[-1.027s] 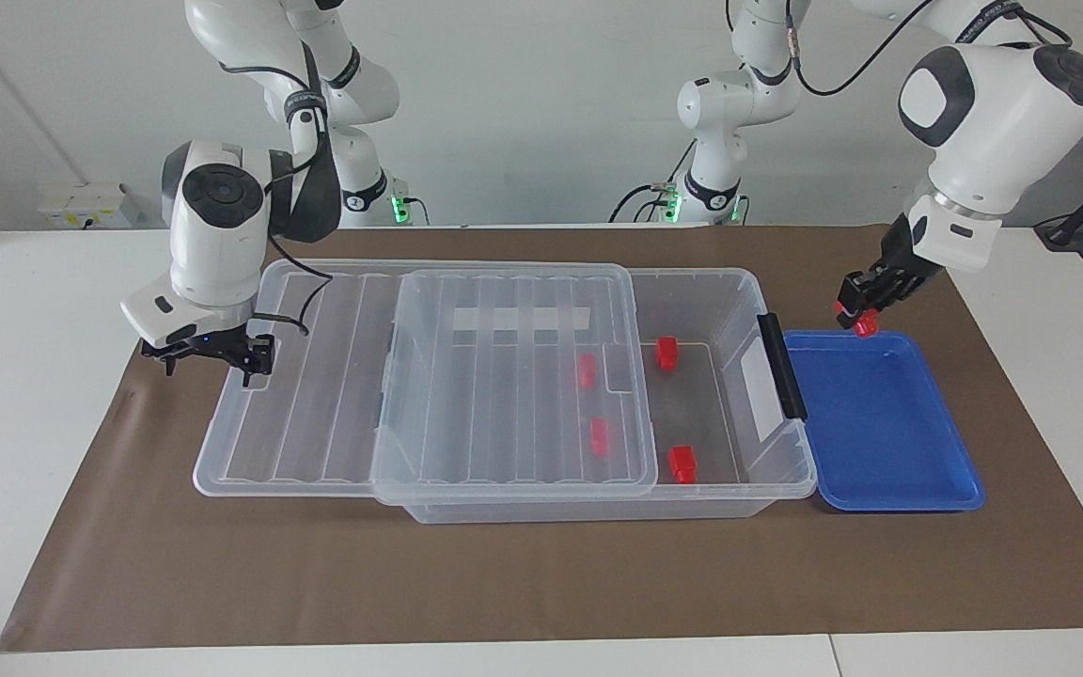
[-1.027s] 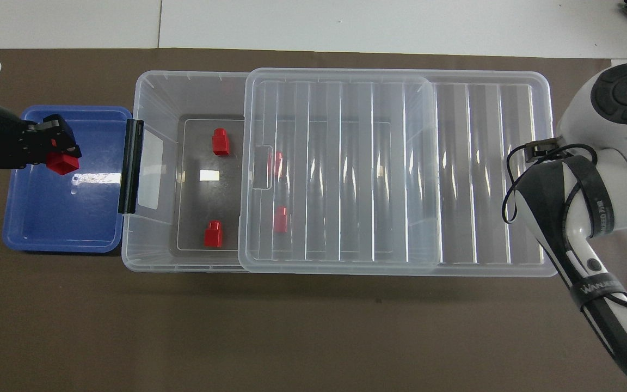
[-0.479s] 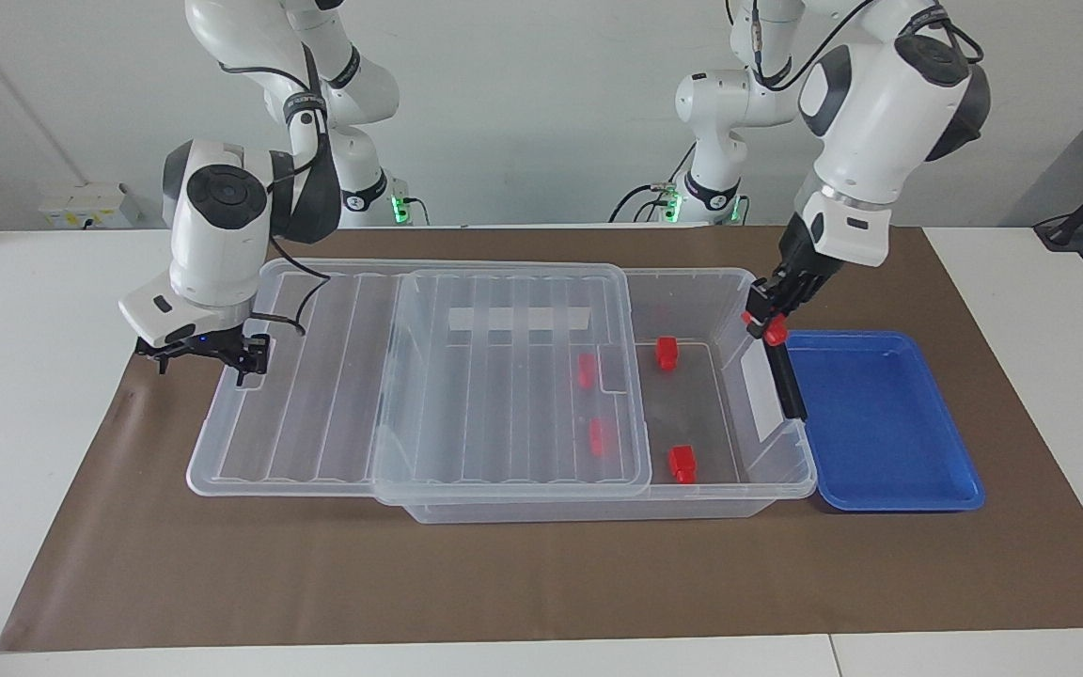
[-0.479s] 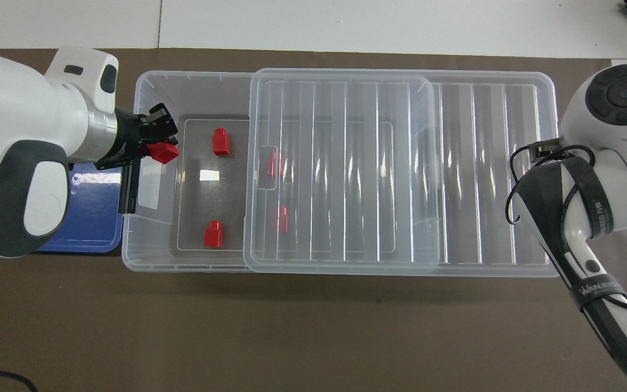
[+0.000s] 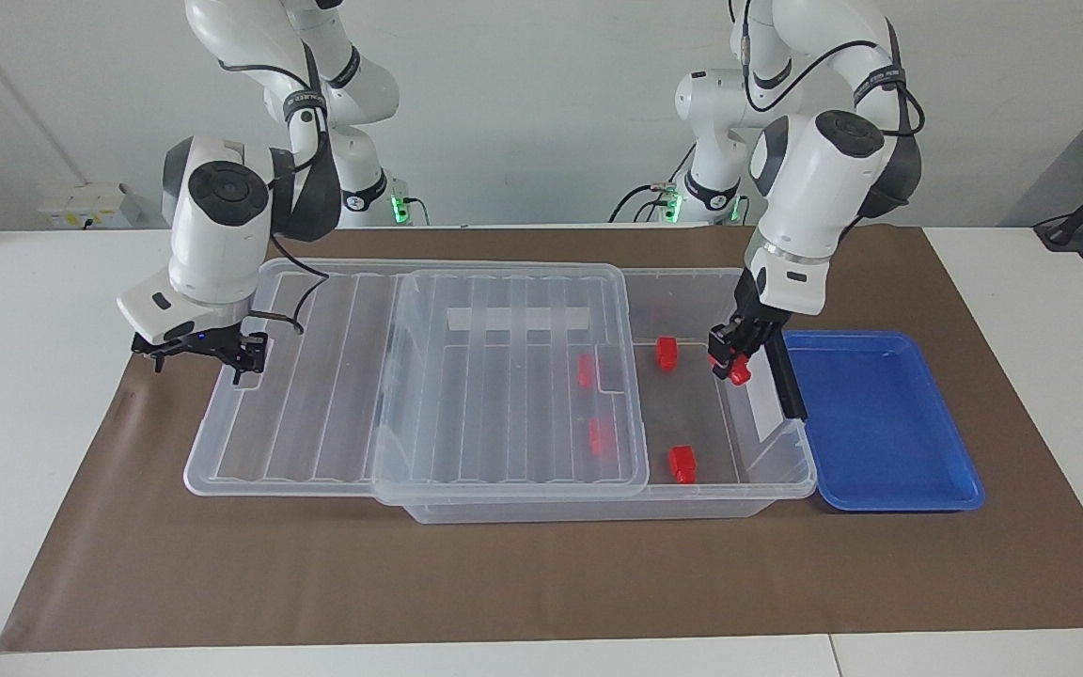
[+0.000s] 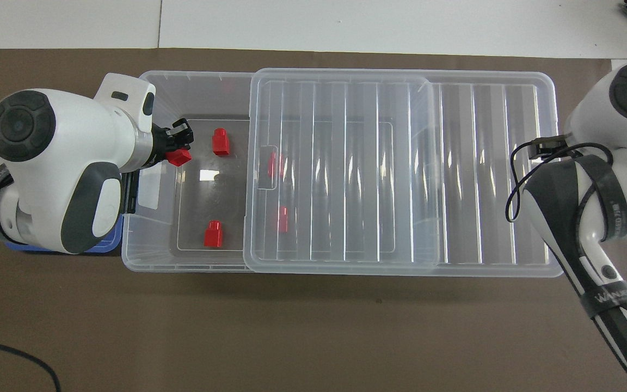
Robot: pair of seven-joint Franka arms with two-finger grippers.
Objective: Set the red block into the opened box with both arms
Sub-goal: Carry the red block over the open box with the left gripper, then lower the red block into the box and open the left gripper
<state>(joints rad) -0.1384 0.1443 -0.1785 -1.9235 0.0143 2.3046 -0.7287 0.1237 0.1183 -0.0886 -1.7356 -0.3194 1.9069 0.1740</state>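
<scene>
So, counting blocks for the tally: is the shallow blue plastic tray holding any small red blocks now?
No, the blue tray shows only bare blue floor.

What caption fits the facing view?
Left gripper carries a red block over the open box.

Five red blocks: one (image 5: 740, 374) up in a gripper (image 5: 729, 362), two (image 5: 667, 352) (image 5: 682, 464) on the open floor of the box (image 5: 598, 508), two more (image 5: 586, 370) (image 5: 600, 436) showing through the lid (image 5: 410, 395). One clear box, one ribbed lid. One blue tray (image 5: 880, 418). Two white arms, so two grippers, the other one (image 5: 208, 353) at the lid's end. One brown mat (image 5: 504, 583) under it all.
</scene>
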